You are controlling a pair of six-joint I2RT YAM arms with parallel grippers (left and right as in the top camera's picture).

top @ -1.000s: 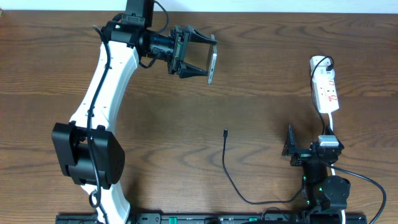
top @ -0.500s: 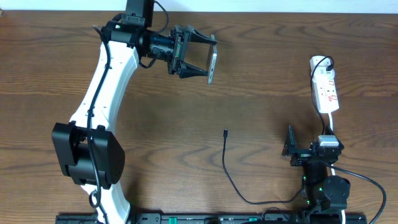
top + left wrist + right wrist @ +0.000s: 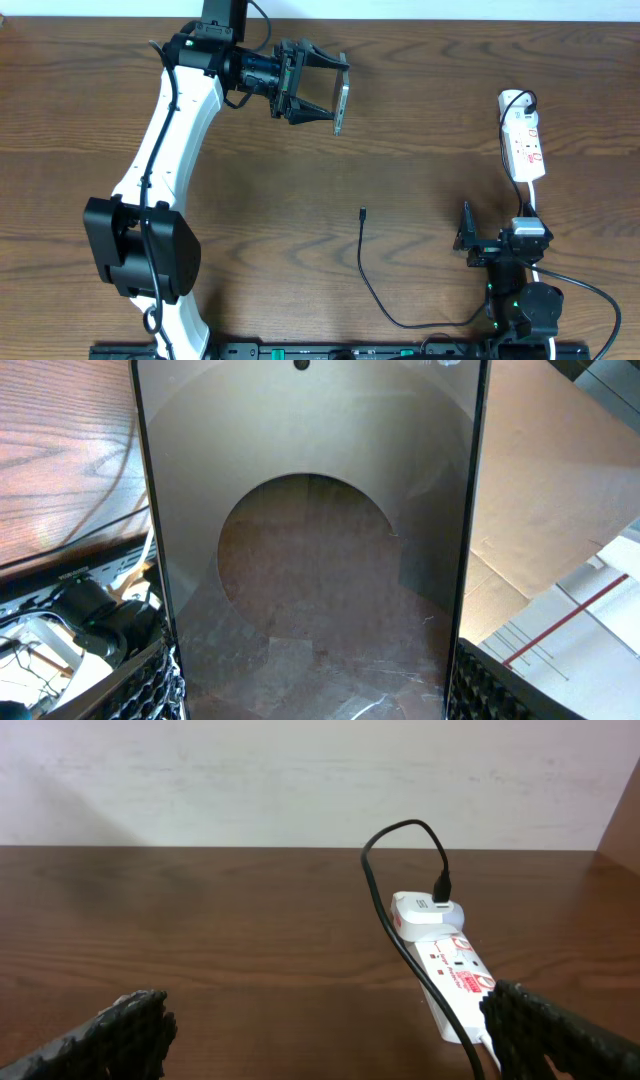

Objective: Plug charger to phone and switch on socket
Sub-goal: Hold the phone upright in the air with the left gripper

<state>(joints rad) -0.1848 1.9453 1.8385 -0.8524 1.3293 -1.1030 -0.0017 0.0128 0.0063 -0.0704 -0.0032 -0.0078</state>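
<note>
My left gripper (image 3: 338, 97) is raised over the back of the table, shut on the phone (image 3: 341, 110), which it holds edge-on by its long sides. In the left wrist view the phone (image 3: 310, 510) fills the frame, a brownish slab with a dark round graphic, pressed between both pads (image 3: 150, 680). The charger (image 3: 361, 262) lies loose on the table in a curve, its tip (image 3: 362, 213) pointing toward the back. The socket (image 3: 524, 145) lies at the far right. My right gripper (image 3: 500, 240) stands open and empty in front of the socket (image 3: 455, 970), apart from it.
A white adapter (image 3: 425, 910) with a black cable sits in the far end of the socket. A wall runs along the table's back edge (image 3: 300, 847). Both arm bases stand at the front edge of the table.
</note>
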